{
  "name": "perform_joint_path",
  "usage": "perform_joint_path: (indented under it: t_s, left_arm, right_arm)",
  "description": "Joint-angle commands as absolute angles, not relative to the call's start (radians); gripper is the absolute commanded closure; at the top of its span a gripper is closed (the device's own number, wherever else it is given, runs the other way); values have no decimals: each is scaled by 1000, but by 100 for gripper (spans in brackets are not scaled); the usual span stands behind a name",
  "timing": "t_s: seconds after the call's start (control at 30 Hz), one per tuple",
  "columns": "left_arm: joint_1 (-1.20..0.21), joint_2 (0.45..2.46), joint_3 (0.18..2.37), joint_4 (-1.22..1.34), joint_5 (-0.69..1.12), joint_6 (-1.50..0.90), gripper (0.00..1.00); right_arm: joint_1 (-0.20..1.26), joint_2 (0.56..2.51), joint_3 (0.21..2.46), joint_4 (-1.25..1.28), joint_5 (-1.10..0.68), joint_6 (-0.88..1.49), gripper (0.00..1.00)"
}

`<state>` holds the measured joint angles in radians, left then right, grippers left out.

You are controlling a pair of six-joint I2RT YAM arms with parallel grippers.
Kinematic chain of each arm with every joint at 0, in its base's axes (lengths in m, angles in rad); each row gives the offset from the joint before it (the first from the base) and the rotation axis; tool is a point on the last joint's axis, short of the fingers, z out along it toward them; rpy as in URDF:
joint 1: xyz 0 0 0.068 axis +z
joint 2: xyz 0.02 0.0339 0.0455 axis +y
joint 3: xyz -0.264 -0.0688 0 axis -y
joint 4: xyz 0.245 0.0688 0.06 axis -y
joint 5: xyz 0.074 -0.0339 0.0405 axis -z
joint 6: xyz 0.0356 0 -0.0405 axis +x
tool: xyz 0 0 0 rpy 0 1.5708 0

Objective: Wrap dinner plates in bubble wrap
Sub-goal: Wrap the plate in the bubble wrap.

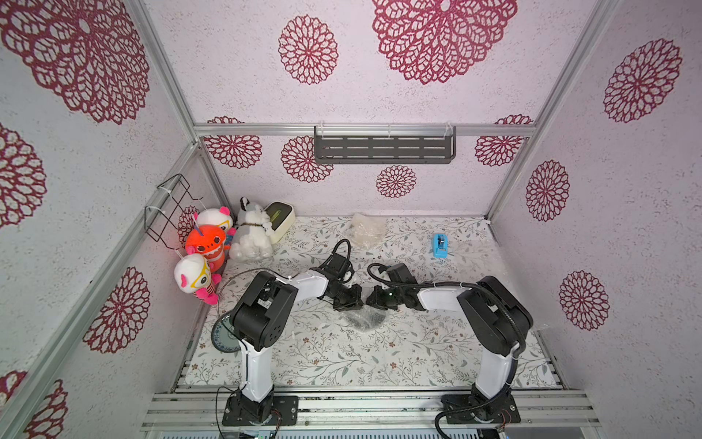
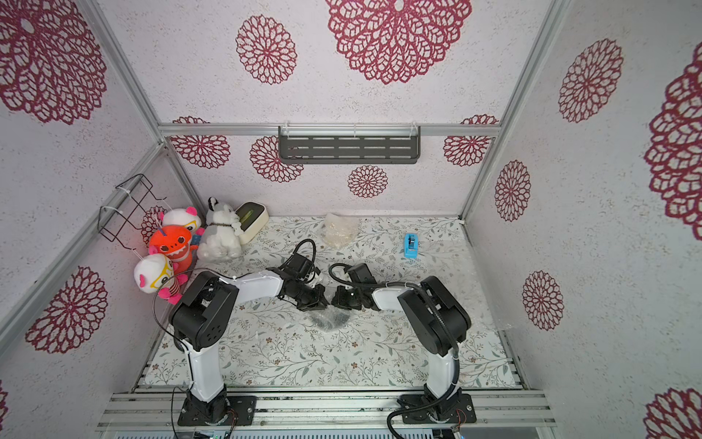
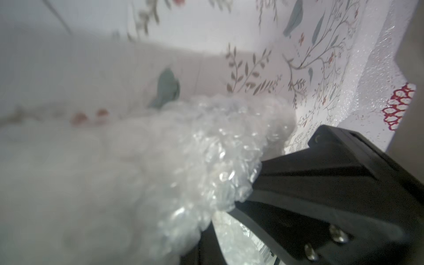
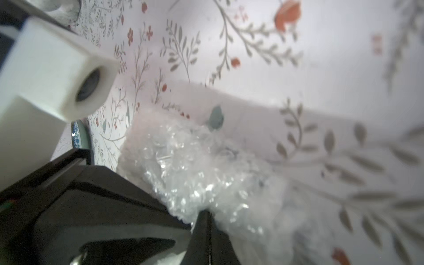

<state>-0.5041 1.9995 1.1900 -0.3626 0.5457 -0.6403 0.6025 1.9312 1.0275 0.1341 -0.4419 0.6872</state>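
Left wrist view puts the bubble wrap (image 3: 206, 160) close up: a crinkled clear wad bunched against the left fingers (image 3: 282, 183), which are closed tight on a fold of it. The right wrist view shows the same wad (image 4: 195, 179) pinched by the right fingers (image 4: 204, 227), pressed together with only wrap between them.

In both top views this bundle (image 1: 362, 321) lies near the middle of the floral counter (image 1: 342, 361). A dark shape inside it is the black plate (image 1: 372, 322), mostly covered. Both pairs of fingers come down at the bundle's rear edge, the left fingers (image 1: 350, 303) on its left side and the right fingers (image 1: 374, 302) on its right, close to each other.

Well to the left of the bundle, the grey-teal plate (image 1: 222, 336) lies bare at the counter's edge, half hidden under the left arm (image 1: 262, 308). Far behind the bundle, by the back wall, sits a second wad of wrap (image 1: 366, 230) with something pale inside; I cannot tell what it is. Behind and to the right of the bundle stands the blue tape dispenser (image 1: 440, 245). Behind and to the left of the bundle are the cream box (image 1: 283, 218) with its green top and a cluster of plush toys (image 1: 212, 247)
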Motion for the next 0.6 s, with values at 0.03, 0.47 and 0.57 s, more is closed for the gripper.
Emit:
perform_joint_path:
  t_s: [0.03,0.47,0.57]
  left_arm:
    - [-413,2086,1267,-471,415,-529,100]
    - [-573,1877,1095,-369,572,-656,100]
    - [-579,1757,1119,-367,531,-666,99]
  right_arm:
    - [536,2093,1179,-68,-262,571,93]
    - [590,1850,931,49,-353,586,89]
    - [591,1851,912,58,-333,587,89]
